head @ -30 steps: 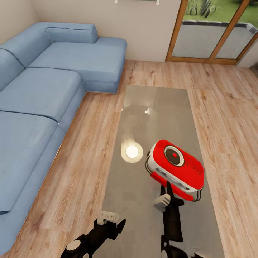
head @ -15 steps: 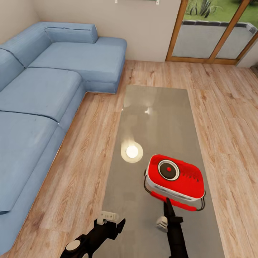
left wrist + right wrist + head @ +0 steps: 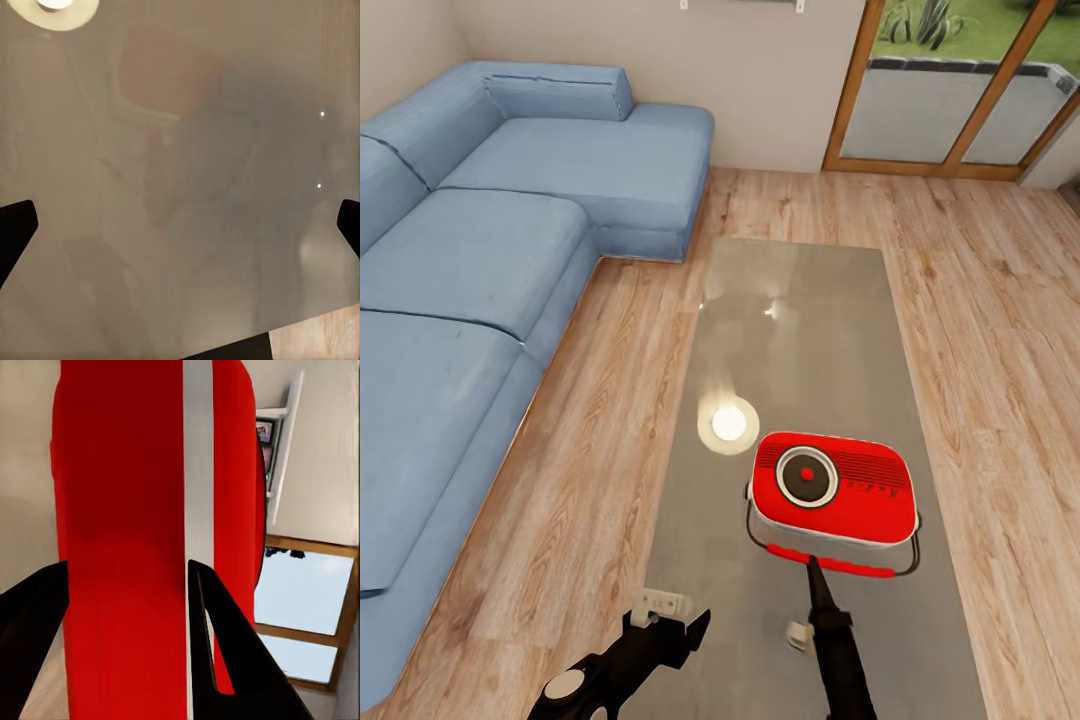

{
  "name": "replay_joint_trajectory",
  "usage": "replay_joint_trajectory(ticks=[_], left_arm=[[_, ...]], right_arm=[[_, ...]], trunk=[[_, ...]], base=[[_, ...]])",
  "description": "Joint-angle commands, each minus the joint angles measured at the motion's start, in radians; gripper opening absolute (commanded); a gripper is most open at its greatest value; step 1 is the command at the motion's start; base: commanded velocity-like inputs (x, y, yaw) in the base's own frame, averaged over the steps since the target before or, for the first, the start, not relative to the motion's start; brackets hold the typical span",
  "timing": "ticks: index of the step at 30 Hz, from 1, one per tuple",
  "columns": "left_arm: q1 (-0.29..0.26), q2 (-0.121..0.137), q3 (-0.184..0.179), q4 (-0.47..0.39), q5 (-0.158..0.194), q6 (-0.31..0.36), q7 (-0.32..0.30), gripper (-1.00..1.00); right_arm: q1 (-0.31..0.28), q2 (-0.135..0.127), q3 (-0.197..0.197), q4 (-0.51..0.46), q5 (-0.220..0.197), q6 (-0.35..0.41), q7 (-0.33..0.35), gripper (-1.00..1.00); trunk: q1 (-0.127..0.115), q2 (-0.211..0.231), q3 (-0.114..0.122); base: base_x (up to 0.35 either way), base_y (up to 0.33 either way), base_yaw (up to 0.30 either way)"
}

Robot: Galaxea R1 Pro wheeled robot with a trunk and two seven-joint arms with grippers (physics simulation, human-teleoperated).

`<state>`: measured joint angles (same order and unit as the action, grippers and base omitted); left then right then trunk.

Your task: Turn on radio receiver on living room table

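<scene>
Two tools show: the right tool (image 3: 812,575) grips the radio (image 3: 832,488) by its red handle, above the table (image 3: 800,300); the left tool (image 3: 660,625) hangs wide open beside it.

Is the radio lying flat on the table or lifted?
Cannot tell for sure: the radio receiver faces dial-up over the table, with the right pincer at its handle.
</scene>
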<state>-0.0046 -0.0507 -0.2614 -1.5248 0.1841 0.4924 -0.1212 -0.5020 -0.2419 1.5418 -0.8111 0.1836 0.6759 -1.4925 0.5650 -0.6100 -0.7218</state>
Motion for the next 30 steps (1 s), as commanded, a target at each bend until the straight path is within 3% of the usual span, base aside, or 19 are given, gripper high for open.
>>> replay_joint_trajectory(ticks=[1,3,6,16,23,30], left_arm=[[0.000,0.000,0.000,0.000,0.000,0.000,0.000,1.00],[0.000,-0.001,0.000,0.000,0.000,0.000,0.000,1.00],[0.000,0.000,0.000,0.000,0.000,0.000,0.000,1.00],[0.000,0.003,0.001,0.000,0.000,0.000,0.000,1.00],[0.000,0.000,0.001,0.000,0.000,0.000,0.000,1.00],[0.000,-0.002,0.001,0.000,0.000,0.000,0.000,1.00]], right_arm=[[0.000,0.000,0.000,0.001,0.009,0.007,-0.001,-1.00],[0.000,0.000,0.000,0.003,0.048,0.039,-0.001,-1.00],[0.000,0.000,0.000,0.002,0.067,0.069,-0.002,-1.00],[0.002,0.003,0.001,0.000,0.069,0.163,-0.002,-1.00],[0.003,0.018,0.001,0.000,0.072,0.274,-0.001,-1.00],[0.011,0.018,0.001,0.000,0.072,0.283,0.000,-1.00]], trunk=[[0.000,0.000,0.000],[0.000,0.000,0.000],[0.000,0.000,0.000],[0.000,0.000,0.000],[0.000,0.000,0.000],[0.000,0.000,0.000]], base=[[0.000,0.000,0.000],[0.000,0.000,0.000],[0.000,0.000,0.000],[0.000,0.000,0.000],[0.000,0.000,0.000],[0.000,0.000,0.000]])
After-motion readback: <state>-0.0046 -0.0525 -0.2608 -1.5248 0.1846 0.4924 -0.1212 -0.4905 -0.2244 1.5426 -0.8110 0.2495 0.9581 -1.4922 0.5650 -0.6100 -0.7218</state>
